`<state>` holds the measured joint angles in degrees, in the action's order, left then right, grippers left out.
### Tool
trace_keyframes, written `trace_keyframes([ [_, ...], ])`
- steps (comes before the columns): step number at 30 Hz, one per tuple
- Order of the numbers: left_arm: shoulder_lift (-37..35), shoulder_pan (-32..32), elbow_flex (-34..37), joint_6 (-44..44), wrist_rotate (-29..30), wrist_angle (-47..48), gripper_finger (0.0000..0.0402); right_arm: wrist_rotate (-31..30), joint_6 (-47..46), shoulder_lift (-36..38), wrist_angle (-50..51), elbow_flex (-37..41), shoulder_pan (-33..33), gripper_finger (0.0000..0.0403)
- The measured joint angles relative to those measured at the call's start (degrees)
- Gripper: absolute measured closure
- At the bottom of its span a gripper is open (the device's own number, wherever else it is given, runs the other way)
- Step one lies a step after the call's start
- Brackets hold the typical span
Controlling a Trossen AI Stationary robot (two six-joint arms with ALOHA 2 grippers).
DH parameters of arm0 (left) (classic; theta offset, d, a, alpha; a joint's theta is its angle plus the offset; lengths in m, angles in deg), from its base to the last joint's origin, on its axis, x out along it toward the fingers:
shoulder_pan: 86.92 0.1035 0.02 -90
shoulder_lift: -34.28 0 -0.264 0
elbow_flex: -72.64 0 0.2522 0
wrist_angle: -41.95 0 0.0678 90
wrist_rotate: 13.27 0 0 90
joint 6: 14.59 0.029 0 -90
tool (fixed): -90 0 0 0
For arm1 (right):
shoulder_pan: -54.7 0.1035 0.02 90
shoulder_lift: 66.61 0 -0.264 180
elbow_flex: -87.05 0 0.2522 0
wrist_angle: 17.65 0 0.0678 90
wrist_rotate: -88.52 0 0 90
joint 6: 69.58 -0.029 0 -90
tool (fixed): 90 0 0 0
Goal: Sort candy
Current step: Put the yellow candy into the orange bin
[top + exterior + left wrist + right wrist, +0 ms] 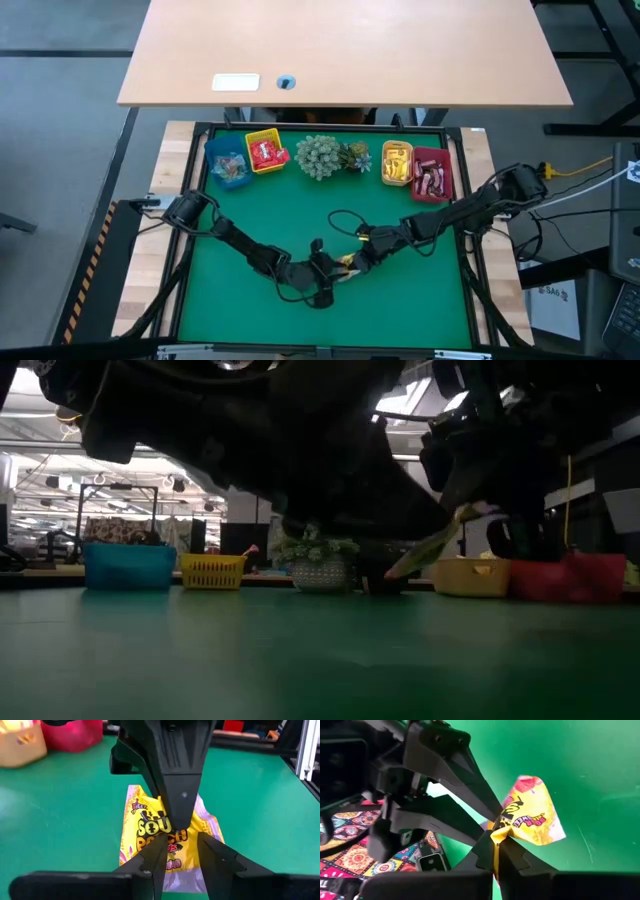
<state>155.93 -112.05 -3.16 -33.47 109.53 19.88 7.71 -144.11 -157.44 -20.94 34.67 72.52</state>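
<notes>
A: Where did we have the candy at that point?

B: One yellow packet (167, 837), mid-air over the near-centre of the table (420, 270), held up between the two tools. We saw the rest already in the bins along the far edge: blue bin (227, 168) and yellow bin (266, 152) on the left, orange bin (397, 163) and red bin (432, 175) on the right, plant cluster (330, 155) between the pairs.

A: Tool states?

B: Right tool (496, 845) was clamped on one crumpled edge of the packet, fingers pinched together on the wrapper. Left tool (180, 842) had its fingers parted, one either side of the packet, and we couldn't tell whether they pressed on it. We read that as a handover in progress, with the right tool carrying the weight.

A: What does the next move turn on?

B: Which side the packet goes to. In the high view both tools met just right of the table's centre line, tips nearly touching, right arm reaching in from the right. Orange bin held yellow pieces, so we judged that as the target: far and to the right, on the right arm's side. The packet's long axis ran out from the right tool's tips toward the left tool, so the left tool needed to back off along that axis before the right arm swung away.

A: Risk?

B: Thin grip on a crumpled corner. It could slip.
</notes>
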Motion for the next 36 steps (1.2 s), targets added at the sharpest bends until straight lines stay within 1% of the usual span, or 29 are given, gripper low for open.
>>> trace_keyframes([
  [3,0.0,0.0,0.0,1.9,0.8,-2.5,0.0305,0.4,1.1,3.0,2.8,0.0,-1.0,0.0400],
  [6,-0.9,0.0,0.0,4.7,3.2,-3.8,0.0304,-0.1,1.6,6.3,5.7,0.0,-1.8,0.0399],
  [11,-4.9,0.0,0.0,11.8,8.0,-3.5,0.0303,-3.6,3.6,12.6,10.2,0.0,-2.6,0.0400],
  [13,-7.5,-0.1,0.0,16.0,10.0,-3.2,0.0303,-5.3,4.4,15.4,12.5,-0.1,-2.8,0.0401],
  [15,-10.1,0.0,0.0,19.9,10.7,-3.5,0.0303,-7.1,4.7,18.3,15.1,-0.1,-3.6,0.0401],
  [18,-14.7,0.4,0.0,26.1,11.1,-2.7,0.0303,-8.2,5.8,22.9,18.8,-0.1,-5.9,0.0401],
  [21,-20.1,0.8,0.0,29.9,11.2,0.4,0.0303,-8.8,7.2,27.3,22.1,-0.1,-8.9,0.0402],
  [24,-27.1,1.5,0.0,30.5,11.1,7.9,0.0303,-8.7,8.6,31.4,25.0,-0.1,-12.5,0.0402],
  [26,-32.4,1.9,0.0,29.6,11.0,16.0,0.0303,-8.8,9.5,33.7,25.8,-0.1,-15.2,0.0402],
  [28,-37.8,2.5,0.0,26.9,10.6,23.8,0.0303,-9.1,10.6,35.7,27.4,-0.1,-18.1,0.0402],
  [31,-46.4,2.7,0.0,22.9,10.6,35.9,0.0303,-11.3,11.8,38.1,29.9,-0.1,-22.1,0.0402],
  [36,-59.7,2.8,0.0,16.6,10.2,54.8,0.0303,-16.3,15.8,39.3,34.4,-0.1,-28.5,0.0402],
])
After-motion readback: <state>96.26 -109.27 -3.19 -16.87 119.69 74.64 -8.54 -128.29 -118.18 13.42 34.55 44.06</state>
